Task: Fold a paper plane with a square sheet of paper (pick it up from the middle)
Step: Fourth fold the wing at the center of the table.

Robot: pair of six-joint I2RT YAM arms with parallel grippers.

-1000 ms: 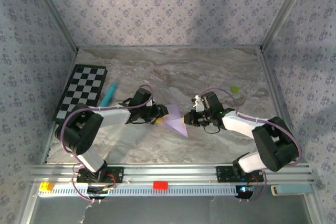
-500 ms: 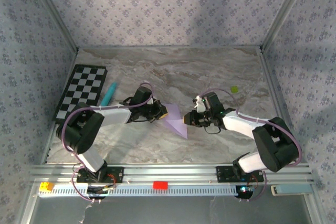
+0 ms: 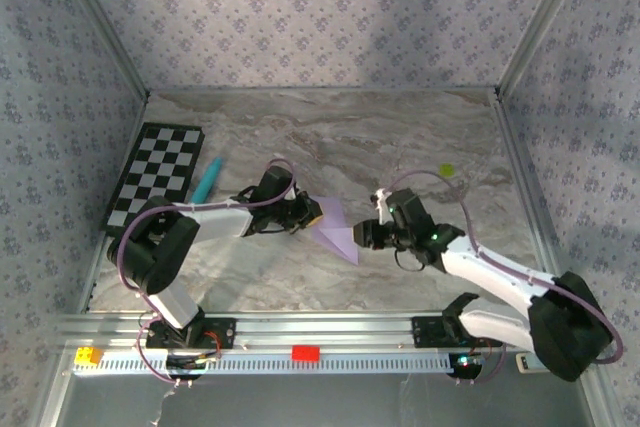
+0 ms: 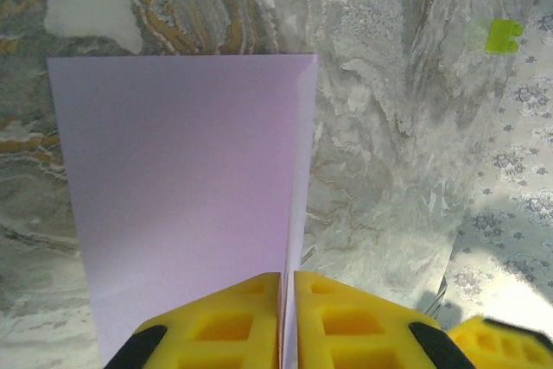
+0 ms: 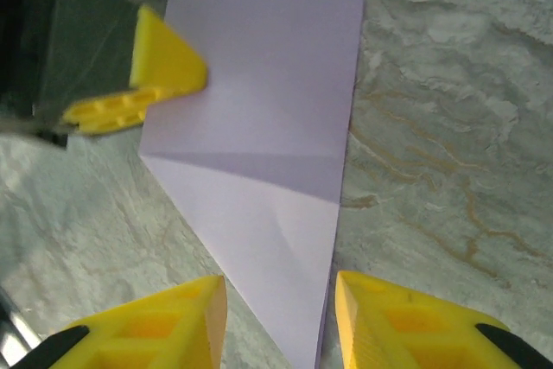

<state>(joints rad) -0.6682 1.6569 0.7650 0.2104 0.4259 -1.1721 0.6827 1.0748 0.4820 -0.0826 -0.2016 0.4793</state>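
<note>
left tool (image 4: 287,293) — shut, the edge of the lilac sheet of paper (image 4: 181,196) is pinched between its yellow pads (image 4: 225,326) | right tool (image 5: 278,291) — held open, nothing is gripped, the paper's pointed corner is seen in its gap | paper is part folded, at the middle of the worktop (image 3: 400,137), between both tools

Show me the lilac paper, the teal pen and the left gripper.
lilac paper (image 3: 335,227): top external view, middle of the folded sheet.
teal pen (image 3: 207,181): top external view, mid-barrel.
left gripper (image 4: 287,279): left wrist view, between its shut yellow fingertips.
</note>
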